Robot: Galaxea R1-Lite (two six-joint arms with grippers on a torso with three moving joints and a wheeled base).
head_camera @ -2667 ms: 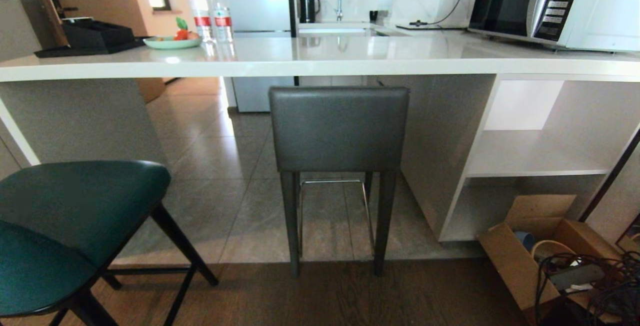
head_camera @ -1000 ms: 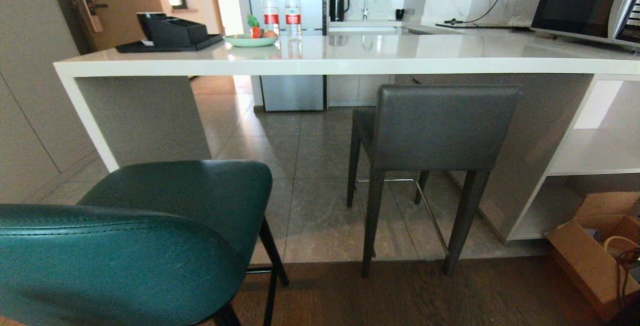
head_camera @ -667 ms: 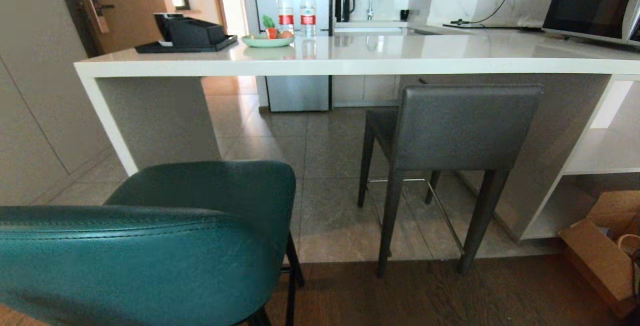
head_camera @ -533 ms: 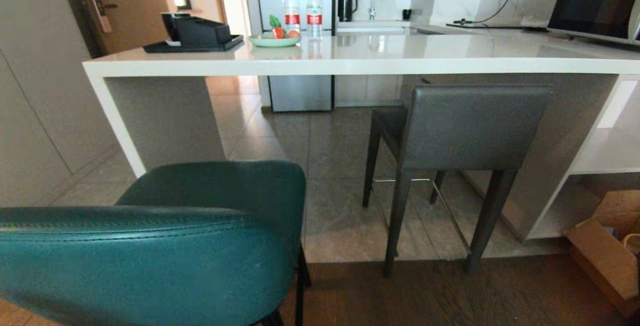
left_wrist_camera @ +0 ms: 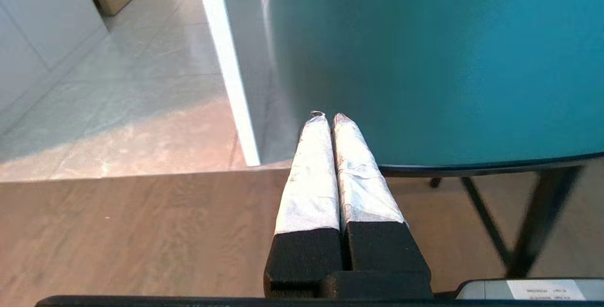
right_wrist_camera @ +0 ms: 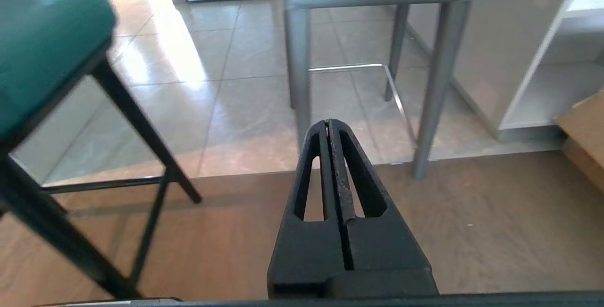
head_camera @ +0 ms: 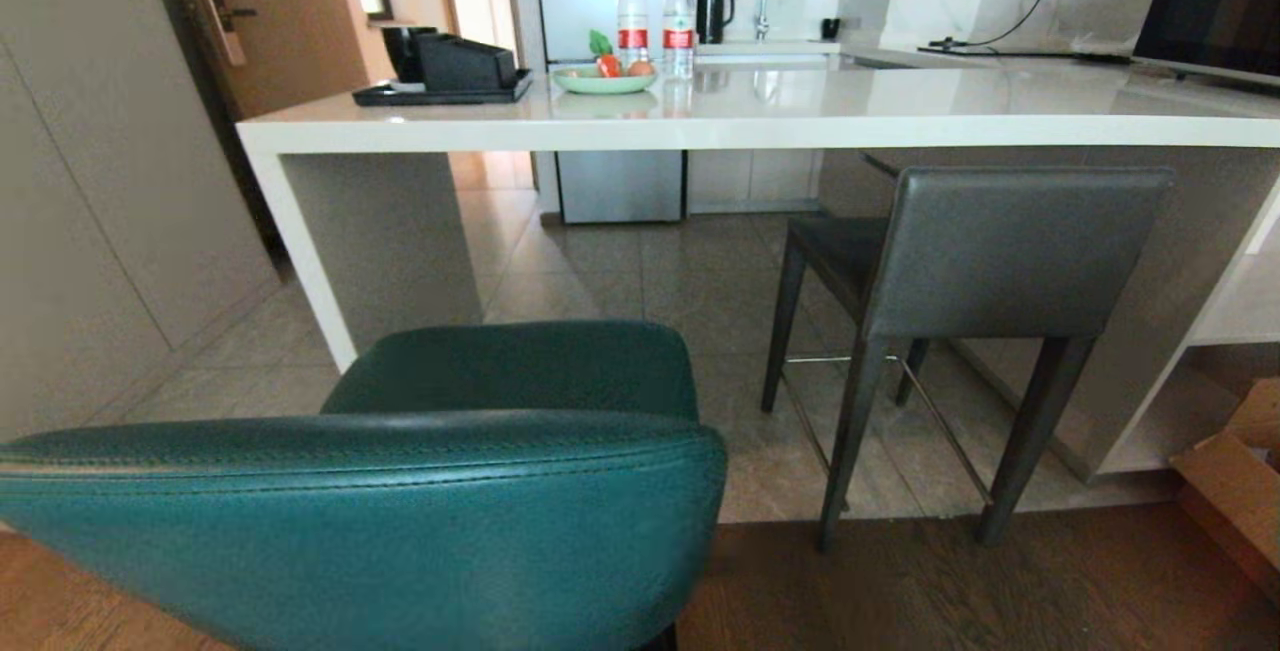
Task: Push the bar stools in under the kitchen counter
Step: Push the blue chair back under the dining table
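Note:
The teal bar stool [head_camera: 400,521] stands close in front of me, out from the kitchen counter [head_camera: 760,121], its curved back filling the lower left of the head view. The dark-grey bar stool [head_camera: 1000,251] stands to the right with its seat under the counter's edge. My left gripper [left_wrist_camera: 329,116] is shut and empty, its tips close behind the teal stool's back [left_wrist_camera: 434,62]; touching or apart, I cannot tell. My right gripper [right_wrist_camera: 329,122] is shut and empty, low over the wood floor, between the teal stool [right_wrist_camera: 42,43] and the grey stool's legs [right_wrist_camera: 298,66]. Neither arm shows in the head view.
The counter's white end leg [head_camera: 300,251] is ahead on the left, with tall grey cabinets [head_camera: 90,191] beyond it. A black tray [head_camera: 440,86], a plate of fruit [head_camera: 603,79], two bottles [head_camera: 648,21] and a microwave [head_camera: 1210,11] are on the counter. A cardboard box [head_camera: 1235,501] lies at lower right.
The whole head view has shifted right: the camera has swung or driven left. The teal stool now stands left of centre before me and looms larger; the grey stool has slid toward the picture's right.

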